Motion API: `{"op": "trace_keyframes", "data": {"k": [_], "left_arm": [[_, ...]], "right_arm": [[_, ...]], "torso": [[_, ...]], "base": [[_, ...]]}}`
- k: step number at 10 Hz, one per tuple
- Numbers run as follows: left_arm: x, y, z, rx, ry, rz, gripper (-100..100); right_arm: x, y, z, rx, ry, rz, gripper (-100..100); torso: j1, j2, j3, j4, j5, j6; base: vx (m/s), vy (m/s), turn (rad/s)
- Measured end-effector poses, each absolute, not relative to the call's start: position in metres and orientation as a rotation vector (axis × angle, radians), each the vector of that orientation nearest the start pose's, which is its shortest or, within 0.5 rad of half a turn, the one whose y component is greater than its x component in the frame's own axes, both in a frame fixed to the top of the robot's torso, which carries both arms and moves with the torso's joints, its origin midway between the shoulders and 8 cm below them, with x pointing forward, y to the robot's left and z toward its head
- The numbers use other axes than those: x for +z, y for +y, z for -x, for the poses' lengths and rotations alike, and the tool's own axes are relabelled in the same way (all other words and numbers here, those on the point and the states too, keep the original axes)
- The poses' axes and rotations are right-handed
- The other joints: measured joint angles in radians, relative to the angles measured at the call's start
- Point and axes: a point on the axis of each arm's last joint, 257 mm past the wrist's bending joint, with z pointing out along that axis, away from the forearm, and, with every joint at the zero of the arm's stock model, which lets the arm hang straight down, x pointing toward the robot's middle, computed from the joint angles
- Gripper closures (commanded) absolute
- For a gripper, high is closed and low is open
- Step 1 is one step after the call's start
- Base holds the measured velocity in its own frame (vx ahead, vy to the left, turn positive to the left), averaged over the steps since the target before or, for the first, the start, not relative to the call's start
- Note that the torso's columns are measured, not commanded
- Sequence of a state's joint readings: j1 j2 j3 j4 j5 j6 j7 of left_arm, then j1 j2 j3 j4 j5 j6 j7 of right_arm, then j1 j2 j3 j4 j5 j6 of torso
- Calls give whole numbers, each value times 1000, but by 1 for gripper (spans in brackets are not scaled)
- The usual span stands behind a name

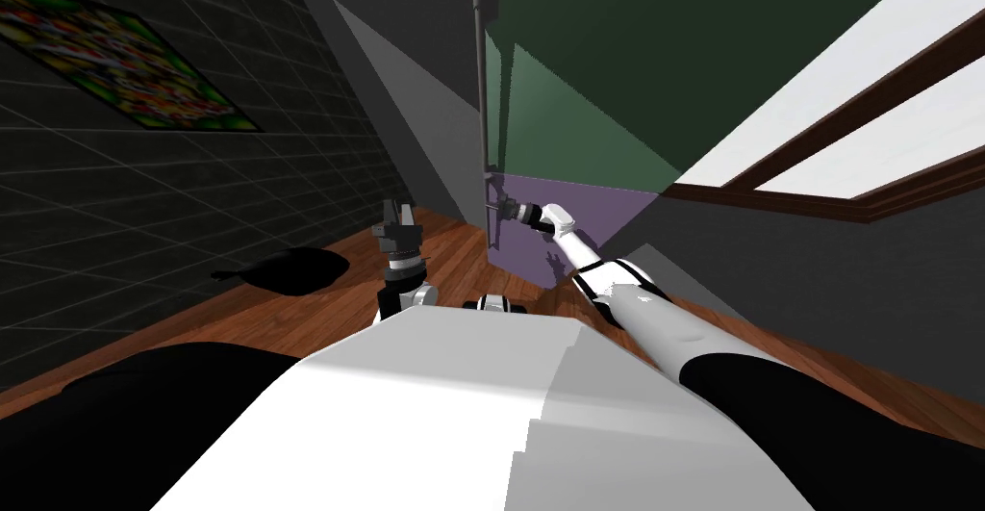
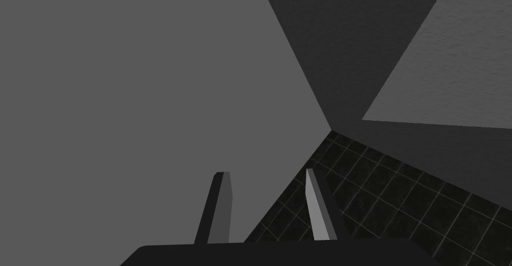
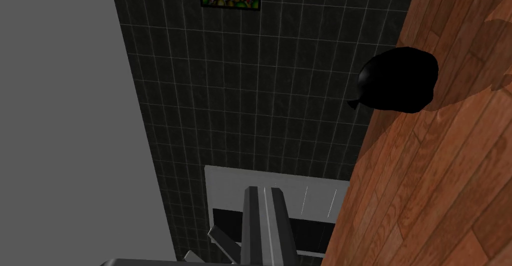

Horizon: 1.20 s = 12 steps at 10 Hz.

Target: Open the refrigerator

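My right end effector (image 1: 494, 210) is closed on nothing near the lower end of the refrigerator handle (image 1: 479, 82). My left end effector (image 2: 266, 174) hangs open, well apart from it.

Green and purple refrigerator (image 1: 438, 120), long vertical handle (image 1: 478, 91)

Domestic interior, evidently a kitchen, judged from a dark tiled wall (image 1: 115, 217) bearing a colourful framed picture (image 1: 115, 58), a reddish wooden plank floor (image 1: 289, 318), a tall green and purple refrigerator door (image 1: 433, 130) with a long vertical handle (image 1: 479, 82), and brown-trimmed white panelling (image 1: 846, 120) alongside.
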<state>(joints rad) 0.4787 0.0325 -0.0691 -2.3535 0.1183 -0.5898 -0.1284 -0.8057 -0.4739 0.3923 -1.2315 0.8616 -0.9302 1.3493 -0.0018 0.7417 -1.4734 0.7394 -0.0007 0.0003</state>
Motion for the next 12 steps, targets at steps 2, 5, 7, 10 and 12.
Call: {"op": "trace_keyframes", "data": {"k": [2, 5, 7, 10, 12], "left_arm": [[76, 263, -313, -1370, 465, 537, 0], [76, 263, -313, -1370, 465, 537, 0], [76, 263, -313, -1370, 465, 537, 0], [76, 263, -313, -1370, 465, 537, 0], [76, 263, -313, -1370, 465, 537, 0]], "right_arm": [[-1, 38, -506, -162, 137, 1454, -100], [-4, 22, -525, -275, 139, 1495, -100], [-3, 6, -543, -375, 139, 1531, -100], [-3, -21, -571, -512, 148, 1574, -100], [-3, -34, -583, -599, 149, 1601, -100]], "torso": [[11, -15, -10, -5, 3, 0], [4, -5, -4, -2, 1, 0], [1, -2, -2, -1, 0, 0], [1, -3, -2, -1, 0, 0], [3, -4, -3, -1, 1, 0]], "base": [[36, 103, -107], [77, 189, -91], [82, 199, -120], [46, 172, -96], [57, 205, -126]]}}
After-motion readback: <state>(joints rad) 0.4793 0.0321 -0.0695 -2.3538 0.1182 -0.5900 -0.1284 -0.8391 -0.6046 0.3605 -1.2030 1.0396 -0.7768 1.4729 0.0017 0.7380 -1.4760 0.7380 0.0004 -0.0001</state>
